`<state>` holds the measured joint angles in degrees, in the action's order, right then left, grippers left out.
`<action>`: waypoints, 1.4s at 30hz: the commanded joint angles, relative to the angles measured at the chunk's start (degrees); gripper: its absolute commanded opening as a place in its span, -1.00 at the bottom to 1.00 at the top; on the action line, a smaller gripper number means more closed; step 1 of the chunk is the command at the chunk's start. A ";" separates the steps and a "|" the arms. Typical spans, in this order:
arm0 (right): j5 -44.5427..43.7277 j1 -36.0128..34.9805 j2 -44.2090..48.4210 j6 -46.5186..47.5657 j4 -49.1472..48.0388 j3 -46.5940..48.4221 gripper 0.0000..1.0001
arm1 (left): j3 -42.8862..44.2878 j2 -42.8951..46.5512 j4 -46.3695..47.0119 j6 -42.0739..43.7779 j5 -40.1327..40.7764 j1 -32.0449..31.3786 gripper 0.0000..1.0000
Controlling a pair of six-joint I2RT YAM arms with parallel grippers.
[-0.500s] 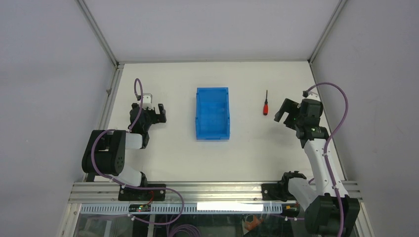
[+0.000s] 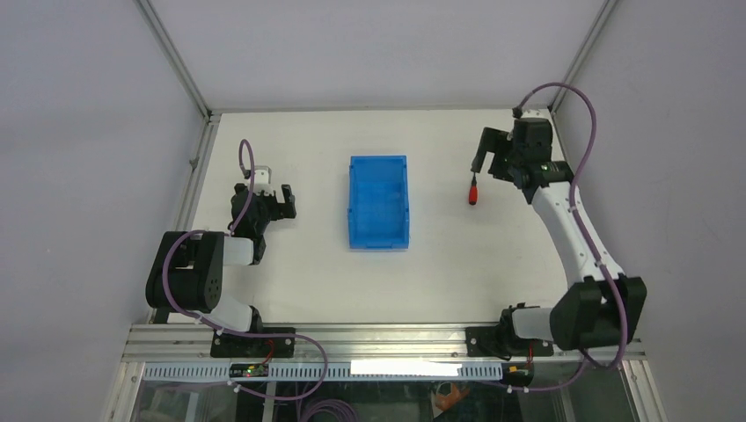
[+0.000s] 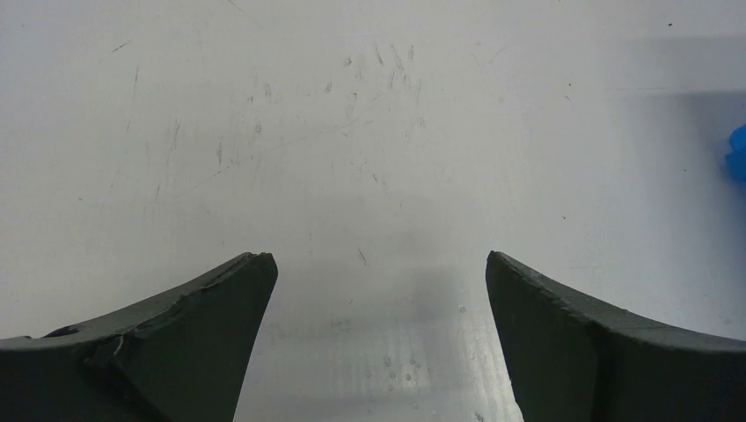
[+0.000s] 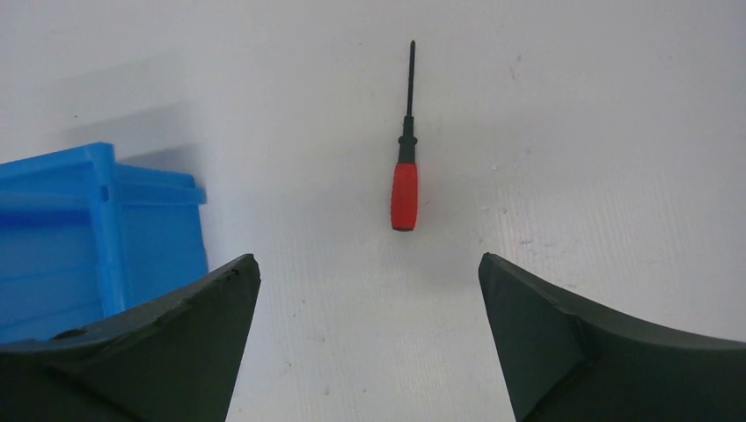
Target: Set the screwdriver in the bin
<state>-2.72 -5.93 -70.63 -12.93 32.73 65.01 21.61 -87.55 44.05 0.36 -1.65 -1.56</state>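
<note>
Screwdriver (image 4: 405, 189) lies flat on the white table (image 2: 308, 281), in its far right part, between the bin (image 2: 378, 239) and the right edge. My right gripper (image 4: 367, 261) hangs above it with the fingers spread wide and nothing between them. In my right wrist view the tool sits just beyond the fingertips and inside the gap they frame. Its red handle is nearer to me and its thin black shaft points toward the far edge; neither finger touches it. The handle is short, rounded and glossy, narrowing to a black collar before the slim shaft. My fingers (image 4: 176, 352) are dark, matte and curved like blunt horns, with a chipped look along the inner edge. The tabletop is pale and faintly scuffed. The bin is a rectangular translucent blue plastic box with raised, ribbed walls, standing near the middle of the table; one of its corners shows to the left of my right fingers, well apart from the screwdriver. Bare surface lies between tool and bin. My left gripper (image 3: 380, 257) rests toward the left edge, also spread apart, over scratched bare table.
</note>
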 commanded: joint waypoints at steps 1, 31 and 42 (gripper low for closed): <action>-4.20 -0.60 -11.53 1.96 2.86 7.67 0.96 | 0.28 1.20 2.18 -0.89 -0.60 -0.68 0.98; -8.04 -1.27 -35.49 -0.16 11.64 23.52 -1.00 | 0.28 1.20 2.18 -0.89 -0.55 -0.68 0.98; -10.65 -5.78 -28.80 1.51 26.87 34.51 -0.99 | 0.28 1.16 2.18 -0.89 -0.58 -0.64 0.98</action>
<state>-11.18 -7.97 -103.74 -12.93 52.66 95.11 21.61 -87.55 44.05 0.38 -1.65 -1.56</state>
